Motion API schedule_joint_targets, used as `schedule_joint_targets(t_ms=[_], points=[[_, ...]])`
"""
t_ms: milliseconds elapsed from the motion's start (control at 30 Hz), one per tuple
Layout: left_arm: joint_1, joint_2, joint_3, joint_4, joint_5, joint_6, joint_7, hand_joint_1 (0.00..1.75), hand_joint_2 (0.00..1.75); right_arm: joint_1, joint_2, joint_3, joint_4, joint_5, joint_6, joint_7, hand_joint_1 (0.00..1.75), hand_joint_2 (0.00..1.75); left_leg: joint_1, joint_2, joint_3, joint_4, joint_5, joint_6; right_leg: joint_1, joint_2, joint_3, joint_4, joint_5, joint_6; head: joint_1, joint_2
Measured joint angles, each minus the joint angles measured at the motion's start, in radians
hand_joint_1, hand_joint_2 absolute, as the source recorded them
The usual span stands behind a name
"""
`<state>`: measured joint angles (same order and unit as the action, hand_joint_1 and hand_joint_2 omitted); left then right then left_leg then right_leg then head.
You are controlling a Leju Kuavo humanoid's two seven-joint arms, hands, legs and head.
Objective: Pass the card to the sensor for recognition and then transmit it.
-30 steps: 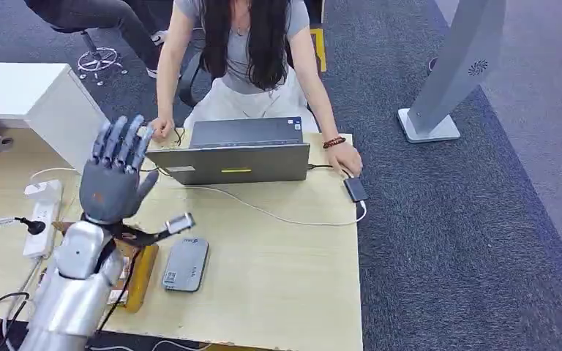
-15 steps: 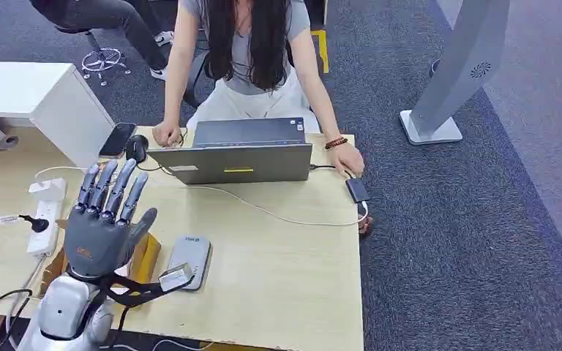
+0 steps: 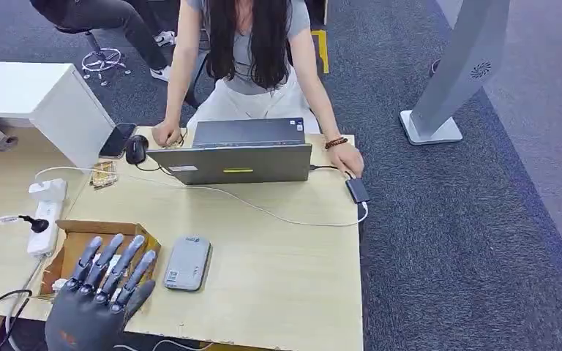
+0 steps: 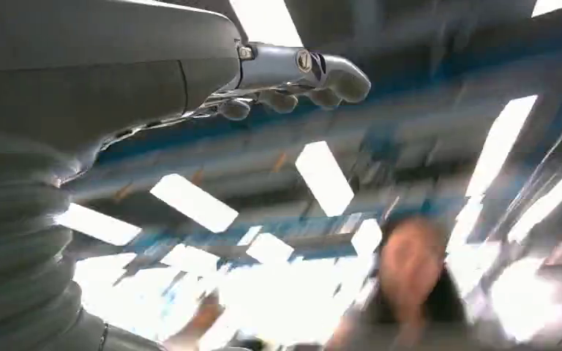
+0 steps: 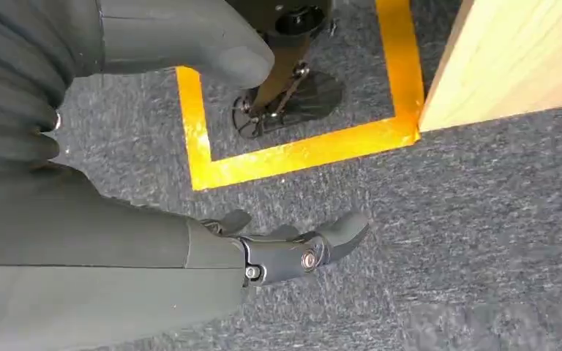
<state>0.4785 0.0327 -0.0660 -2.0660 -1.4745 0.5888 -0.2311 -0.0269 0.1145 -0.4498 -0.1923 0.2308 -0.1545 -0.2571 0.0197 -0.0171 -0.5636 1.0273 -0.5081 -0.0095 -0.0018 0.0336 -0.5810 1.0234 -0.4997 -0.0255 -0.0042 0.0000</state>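
Wooden table (image 3: 278, 270) on grey carpet, a person seated at the far side behind an open laptop (image 3: 238, 162). Near the front edge lies a flat grey sensor (image 3: 187, 263), beside an open cardboard box (image 3: 80, 232). Left hand (image 3: 91, 307) is raised at the lower left of the head view, palm away from the camera, fingers apart and extended, nothing visibly held; its wrist is cut off by the frame edge and it covers part of the box. Card cannot be made out anywhere. Left wrist view is heavily blurred: fingers against ceiling lights, nothing between them. Right hand (image 5: 263, 248) hangs over carpet by yellow floor tape (image 5: 293, 150), fingers loosely apart, empty, beside the table's edge.
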Motion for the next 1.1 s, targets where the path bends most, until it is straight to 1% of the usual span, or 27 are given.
schedule_joint_targets(t_ms=[33,100,167,233,300,333,400,433,500,567,633,700,767,867,900,967,1033,1100], points=[[0.032,0.022,0.000,0.014,-0.003,-0.011,0.071,0.00,1.75,0.001,0.001,-0.008,0.000,0.000,-0.005,0.003,0.00,1.75,0.000,0.000,0.000,0.000,0.000,0.000,0.000,0.000,0.000,0.000,0.000,0.000,0.000,0.000],[0.093,0.065,0.000,0.033,-0.021,-0.009,0.134,0.00,1.75,0.004,0.002,-0.019,0.000,0.000,-0.006,0.003,0.00,1.75,0.001,0.000,0.001,-0.001,0.000,0.000,0.001,0.000,0.000,0.000,0.000,-0.001,0.000,0.000],[0.135,0.104,-0.024,0.037,-0.031,-0.014,0.211,0.00,1.75,0.005,0.002,-0.031,0.000,0.005,-0.004,0.003,0.00,1.75,0.001,-0.001,0.001,-0.001,0.000,-0.001,0.002,-0.002,0.000,0.000,-0.001,-0.001,0.001,0.000],[0.162,0.154,-0.070,0.036,-0.032,-0.040,0.287,0.00,1.75,0.004,0.003,-0.037,-0.001,0.012,-0.003,0.003,0.00,1.75,0.001,-0.001,0.000,-0.001,0.000,-0.001,0.002,-0.002,0.000,0.000,-0.001,-0.001,0.000,0.000],[0.180,0.208,-0.123,0.029,-0.033,-0.086,0.377,0.00,1.75,0.004,0.005,-0.046,-0.001,0.021,-0.003,0.007,0.00,1.75,0.001,-0.002,0.000,-0.001,0.000,-0.001,0.002,-0.002,0.001,0.000,-0.001,-0.001,0.000,0.000],[0.184,0.236,-0.150,0.024,-0.033,-0.103,0.431,0.00,1.75,0.004,0.006,-0.051,-0.001,0.023,-0.003,0.010,0.00,1.75,0.001,-0.002,0.000,-0.001,0.000,-0.001,0.002,-0.002,0.001,0.000,-0.001,-0.001,0.000,0.000],[0.184,0.304,-0.216,0.016,-0.033,-0.134,0.560,0.00,1.75,0.004,0.009,-0.060,-0.001,0.032,-0.004,0.013,0.00,1.75,0.001,-0.002,0.000,-0.001,0.001,-0.001,0.002,-0.003,0.001,0.000,-0.001,-0.001,0.000,0.000],[0.184,0.340,-0.250,0.014,-0.031,-0.143,0.609,0.00,1.75,0.004,0.011,-0.063,-0.001,0.034,-0.004,0.013,0.00,1.75,0.001,-0.002,0.000,-0.001,0.001,-0.001,0.002,-0.003,0.001,0.000,-0.001,-0.001,0.000,0.000],[0.184,0.389,-0.300,0.011,-0.027,-0.152,0.668,0.00,1.75,0.004,0.012,-0.071,-0.001,0.039,-0.004,0.014,0.00,1.75,0.001,-0.002,0.000,-0.001,0.001,-0.001,0.002,-0.003,0.001,0.000,-0.001,-0.001,0.000,0.000],[0.185,0.428,-0.335,0.011,-0.022,-0.159,0.712,0.00,1.75,0.004,0.013,-0.079,-0.001,0.043,-0.004,0.016,0.00,1.75,0.001,-0.002,0.000,-0.001,0.001,-0.001,0.002,-0.003,0.002,0.000,-0.001,-0.001,0.000,0.000],[0.185,0.458,-0.351,0.011,-0.021,-0.160,0.724,0.00,1.75,0.004,0.014,-0.082,-0.001,0.045,-0.004,0.018,0.00,1.75,0.001,-0.002,0.000,-0.001,0.001,-0.001,0.002,-0.003,0.002,0.000,-0.001,-0.001,0.000,0.000],[0.185,0.477,-0.365,0.011,-0.020,-0.161,0.727,0.00,1.75,0.004,0.016,-0.084,-0.001,0.045,-0.004,0.018,0.00,1.75,0.001,-0.002,0.001,-0.001,0.001,-0.001,0.002,-0.003,0.002,0.000,-0.001,-0.001,0.000,0.000],[0.184,0.490,-0.373,0.011,-0.016,-0.161,0.737,0.00,1.75,0.004,0.018,-0.087,-0.001,0.048,-0.004,0.021,0.00,1.75,0.001,-0.002,0.001,-0.001,0.001,-0.001,0.002,-0.003,0.002,0.000,-0.001,-0.001,0.000,0.000],[0.182,0.503,-0.375,0.013,0.023,-0.155,0.759,0.00,1.75,0.004,0.018,-0.090,-0.001,0.058,-0.002,0.024,0.00,1.75,0.001,-0.002,0.000,-0.001,0.001,-0.001,0.002,-0.003,0.002,0.000,-0.001,-0.001,0.000,0.000],[0.182,0.504,-0.372,0.021,0.047,-0.148,0.749,0.00,1.75,0.004,0.018,-0.091,-0.001,0.066,0.000,0.024,0.00,1.75,0.001,-0.002,0.001,-0.001,0.001,-0.001,0.001,-0.003,0.002,0.000,-0.001,-0.001,0.001,0.000],[0.182,0.498,-0.346,0.046,0.084,-0.139,0.696,0.00,1.75,0.004,0.018,-0.093,-0.001,0.081,0.002,0.024,0.00,1.75,0.001,-0.002,0.001,-0.001,0.001,-0.001,0.001,-0.003,0.002,0.000,-0.001,-0.001,0.001,0.000],[0.183,0.467,-0.297,0.076,0.108,-0.131,0.597,0.00,1.75,0.004,0.018,-0.096,-0.001,0.095,0.007,0.026,0.00,1.75,0.001,-0.002,0.001,-0.001,0.001,-0.001,0.001,-0.003,0.002,0.000,-0.001,-0.001,0.000,0.000],[0.183,0.420,-0.228,0.101,0.108,-0.138,0.485,0.00,1.75,0.004,0.018,-0.101,-0.001,0.108,0.011,0.029,0.00,1.75,0.001,-0.002,0.000,-0.001,0.001,-0.001,0.001,-0.003,0.002,0.000,-0.001,-0.001,0.000,0.000]])
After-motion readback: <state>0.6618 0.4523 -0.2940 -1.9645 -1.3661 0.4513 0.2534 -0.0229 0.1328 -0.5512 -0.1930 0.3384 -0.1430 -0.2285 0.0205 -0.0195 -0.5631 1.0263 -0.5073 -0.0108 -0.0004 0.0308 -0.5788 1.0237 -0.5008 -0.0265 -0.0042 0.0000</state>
